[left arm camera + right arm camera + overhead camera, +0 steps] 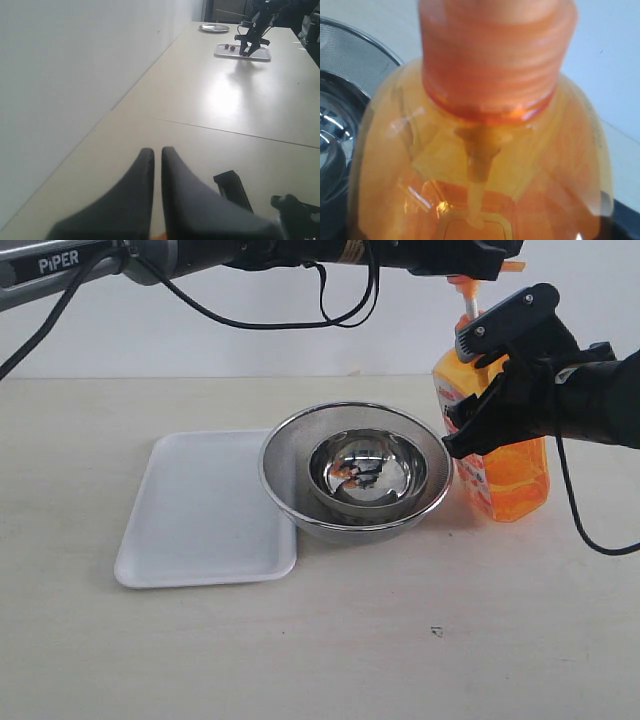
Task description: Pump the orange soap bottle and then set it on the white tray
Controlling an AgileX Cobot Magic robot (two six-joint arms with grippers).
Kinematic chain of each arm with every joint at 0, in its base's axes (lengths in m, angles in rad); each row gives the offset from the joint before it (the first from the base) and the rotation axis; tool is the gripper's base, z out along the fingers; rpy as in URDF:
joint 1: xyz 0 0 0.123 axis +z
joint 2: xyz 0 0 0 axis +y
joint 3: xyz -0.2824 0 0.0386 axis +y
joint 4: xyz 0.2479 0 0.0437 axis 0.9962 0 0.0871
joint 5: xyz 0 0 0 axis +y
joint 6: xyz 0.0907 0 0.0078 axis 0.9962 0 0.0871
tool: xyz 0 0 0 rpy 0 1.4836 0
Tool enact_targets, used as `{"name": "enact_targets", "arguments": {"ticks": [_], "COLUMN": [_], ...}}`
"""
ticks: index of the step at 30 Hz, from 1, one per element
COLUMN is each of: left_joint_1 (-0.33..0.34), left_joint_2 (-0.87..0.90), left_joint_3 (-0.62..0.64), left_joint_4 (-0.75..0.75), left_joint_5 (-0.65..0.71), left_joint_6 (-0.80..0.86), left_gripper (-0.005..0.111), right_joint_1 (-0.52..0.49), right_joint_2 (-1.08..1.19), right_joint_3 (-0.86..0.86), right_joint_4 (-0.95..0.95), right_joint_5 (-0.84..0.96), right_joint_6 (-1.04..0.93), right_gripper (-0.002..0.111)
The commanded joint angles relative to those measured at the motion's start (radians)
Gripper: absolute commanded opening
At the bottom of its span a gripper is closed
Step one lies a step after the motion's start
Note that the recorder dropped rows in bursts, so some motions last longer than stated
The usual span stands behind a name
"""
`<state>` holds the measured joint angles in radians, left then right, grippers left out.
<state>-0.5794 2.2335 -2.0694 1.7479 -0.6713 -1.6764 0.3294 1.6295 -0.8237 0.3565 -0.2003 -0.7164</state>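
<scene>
The orange soap bottle (515, 475) is held tilted to the left, just right of the steel bowls. My right gripper (460, 395) is shut on its body, one black finger high and one low across the label. In the right wrist view the bottle's shoulder and ribbed collar (485, 100) fill the frame and the fingers are hidden. My left gripper (488, 262) reaches across from the left and sits right over the orange pump head (462, 285). Its fingers (145, 170) are pressed nearly together, with a sliver of orange below them. The white tray (190, 510) lies bare, left of the bowls.
A round steel mesh strainer (290, 455) with a shiny smaller bowl (362, 472) inside overlaps the tray's right edge, between tray and bottle. A black cable (585, 530) trails from the right arm. Far down the table are another tray (242, 51) and a plate (214, 28).
</scene>
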Motion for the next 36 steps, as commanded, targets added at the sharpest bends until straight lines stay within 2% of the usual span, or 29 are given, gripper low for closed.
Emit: {"name": "enact_targets", "arguments": {"ticks": [1,8,22,36], "left_joint_1": [-0.002,0.0,0.0,0.0], "left_joint_2": [-0.009,-0.009,-0.014,-0.038], "left_joint_3": [0.003,0.024,0.036,0.034], "left_joint_4": [-0.004,-0.004,-0.004,-0.004], "left_joint_5": [-0.026,-0.09,-0.136,-0.144], "left_joint_6": [-0.023,-0.049,-0.06,0.047], "left_gripper": [0.005,0.005,0.005,0.005], "right_joint_1": [-0.005,-0.005,-0.005,-0.005], "right_joint_2": [-0.01,-0.01,-0.01,-0.01], "right_joint_3": [-0.004,-0.004,-0.004,-0.004], "right_joint_4": [-0.009,-0.009,-0.009,-0.009], "right_joint_5": [0.0,0.0,0.0,0.0], "right_joint_6": [-0.015,-0.015,-0.017,-0.017], "right_gripper": [0.0,0.0,0.0,0.0]}}
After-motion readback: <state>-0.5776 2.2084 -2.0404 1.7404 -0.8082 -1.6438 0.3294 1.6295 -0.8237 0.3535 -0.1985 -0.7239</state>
